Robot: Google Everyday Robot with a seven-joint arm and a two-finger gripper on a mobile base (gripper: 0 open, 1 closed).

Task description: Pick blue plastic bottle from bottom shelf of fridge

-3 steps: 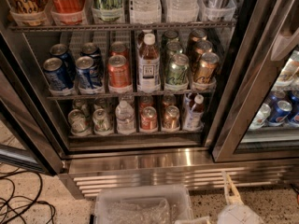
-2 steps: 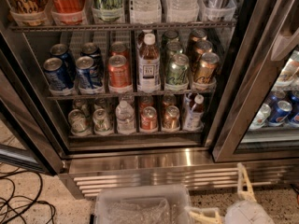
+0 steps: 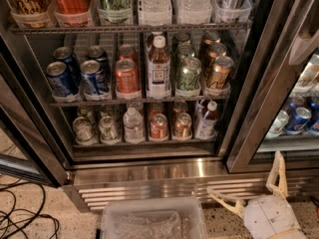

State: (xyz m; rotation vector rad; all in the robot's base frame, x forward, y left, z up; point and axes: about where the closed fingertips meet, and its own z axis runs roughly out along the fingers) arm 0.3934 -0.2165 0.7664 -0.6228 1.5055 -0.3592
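The blue plastic bottle (image 3: 206, 120), with a white cap, dark liquid and a pale blue-and-white label, stands upright at the right end of the bottom shelf (image 3: 144, 144) of the fridge (image 3: 149, 172). The fridge door is open. My gripper (image 3: 243, 173) is low at the right, in front of the steel base grille, below and to the right of the bottle and well apart from it. Its two pale fingers (image 3: 277, 173) are spread wide and hold nothing.
On the bottom shelf stand cans (image 3: 158, 127) and a clear water bottle (image 3: 132, 125). The rack above holds blue, orange and green cans and an amber bottle (image 3: 158, 68). A clear plastic bin (image 3: 152, 219) lies on the floor. Cables (image 3: 22, 218) lie at left. The adjoining cooler (image 3: 296, 118) is at right.
My gripper has risen into view at the lower right and moved a little right. Its fingers now show spread wide. The bottles and cans have not moved.
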